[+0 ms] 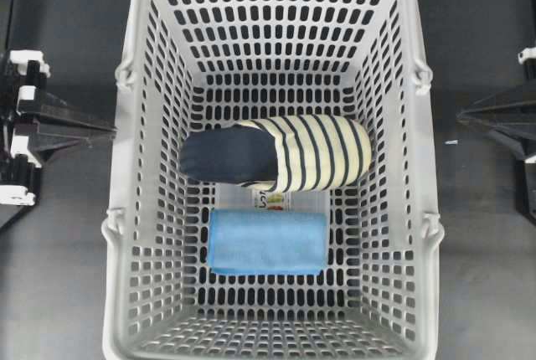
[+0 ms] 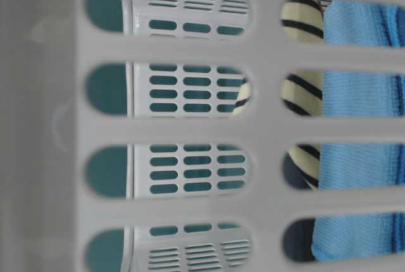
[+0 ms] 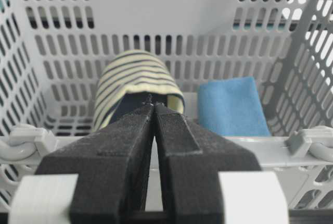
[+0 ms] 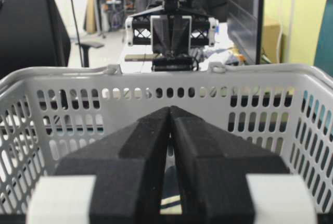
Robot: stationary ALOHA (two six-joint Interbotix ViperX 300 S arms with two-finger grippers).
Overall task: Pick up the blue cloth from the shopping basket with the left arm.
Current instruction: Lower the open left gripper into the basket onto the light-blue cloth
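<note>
Nothing done yet, judging from here. Left gripper (image 3: 154, 107) clenched and empty, outside the shopping basket (image 3: 270, 146); right gripper (image 4: 170, 110) likewise. Blue cloth (image 3: 231, 106) flat on the floor, beyond and right of the left jaws, beside the striped roll (image 3: 132, 81). Reaching, opening, grasping, lifting all left.

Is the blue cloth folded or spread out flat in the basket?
Folded. The blue cloth lies as a neat compact rectangle on the shopping basket floor, with a thick rounded edge visible on its left side.
</note>
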